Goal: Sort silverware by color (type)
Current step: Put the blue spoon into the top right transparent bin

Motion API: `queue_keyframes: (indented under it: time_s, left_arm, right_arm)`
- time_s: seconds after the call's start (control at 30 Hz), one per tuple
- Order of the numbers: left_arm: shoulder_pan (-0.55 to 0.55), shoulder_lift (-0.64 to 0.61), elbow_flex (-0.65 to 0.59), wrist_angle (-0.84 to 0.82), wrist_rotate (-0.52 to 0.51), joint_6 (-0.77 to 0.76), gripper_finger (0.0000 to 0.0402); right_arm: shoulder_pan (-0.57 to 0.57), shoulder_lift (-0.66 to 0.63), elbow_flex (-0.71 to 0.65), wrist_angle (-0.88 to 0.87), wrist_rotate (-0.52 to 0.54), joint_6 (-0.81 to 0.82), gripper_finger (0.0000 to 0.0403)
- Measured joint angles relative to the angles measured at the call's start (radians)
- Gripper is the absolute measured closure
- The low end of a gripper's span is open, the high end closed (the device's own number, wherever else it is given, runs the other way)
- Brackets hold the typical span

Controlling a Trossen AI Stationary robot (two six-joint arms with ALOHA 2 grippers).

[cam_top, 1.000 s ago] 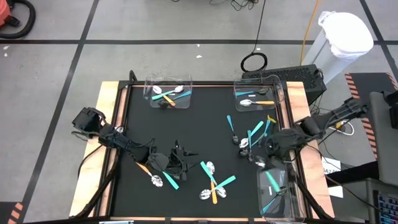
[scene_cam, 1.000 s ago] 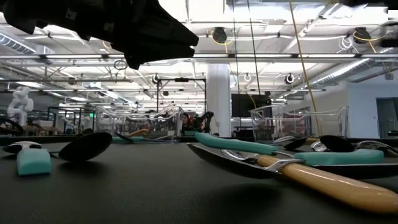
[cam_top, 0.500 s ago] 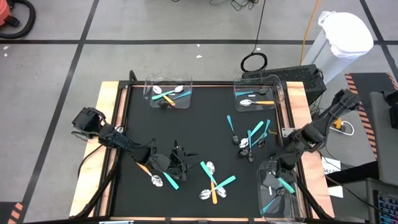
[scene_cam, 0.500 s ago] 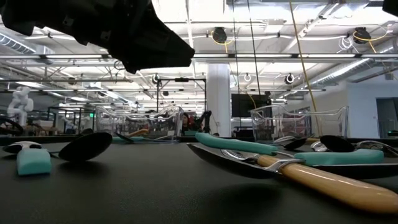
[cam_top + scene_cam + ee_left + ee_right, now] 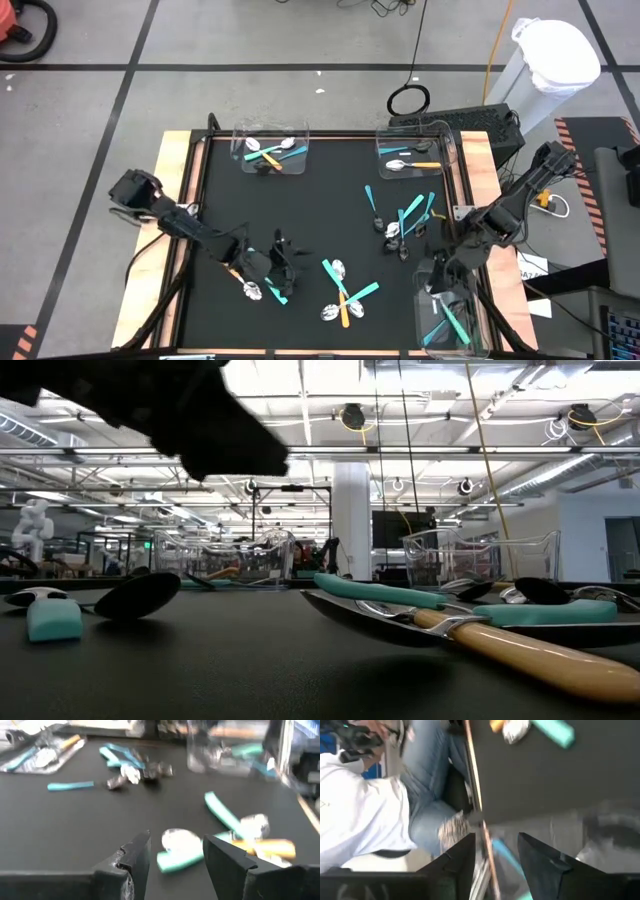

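Silverware with teal or orange handles lies on the black mat: one heap (image 5: 345,298) near the front middle, another (image 5: 405,220) at the right. My left gripper (image 5: 275,264) stands open well above the mat, short of the front-middle heap; a teal-handled spoon (image 5: 176,851) shows between its fingers, untouched, with an orange-handled piece (image 5: 234,271) beside it. My right gripper (image 5: 441,285) hangs open above the clear bin (image 5: 478,330) at the near right corner. Teal-handled pieces (image 5: 456,322) lie in that bin, and one teal handle (image 5: 501,854) shows below the open fingers.
Two more clear bins stand at the far edge, one at the left (image 5: 240,130) and one at the right (image 5: 450,145), each holding teal and orange pieces. A person (image 5: 365,805) in a white top sits beyond the table's near right edge. Bare mat (image 5: 310,205) lies in the middle.
My right gripper has gone from the right-hand heap toward the near edge, over the corner bin, and has opened. The teal-handled piece it carried has dropped into the bin. My left gripper has shifted a little toward the near left.
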Motion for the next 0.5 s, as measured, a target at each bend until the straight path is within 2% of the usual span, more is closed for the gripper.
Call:
queue_keyframes:
  time_s: [0.17,0.3,0.5]
  left_arm:
    - [-0.068,-0.120,0.007,-0.273,0.033,0.001,0.0222]
    - [-0.097,-0.173,0.017,-0.508,0.113,-0.007,0.0222]
    - [-0.089,-0.165,0.016,-0.740,0.153,-0.141,0.0222]
  right_arm:
    - [0.000,0.001,0.000,0.127,0.218,-0.183,0.0255]
    - [0.000,0.015,0.000,0.247,0.379,-0.348,0.0254]
    - [-0.015,0.068,0.000,0.283,0.446,-0.468,0.0254]
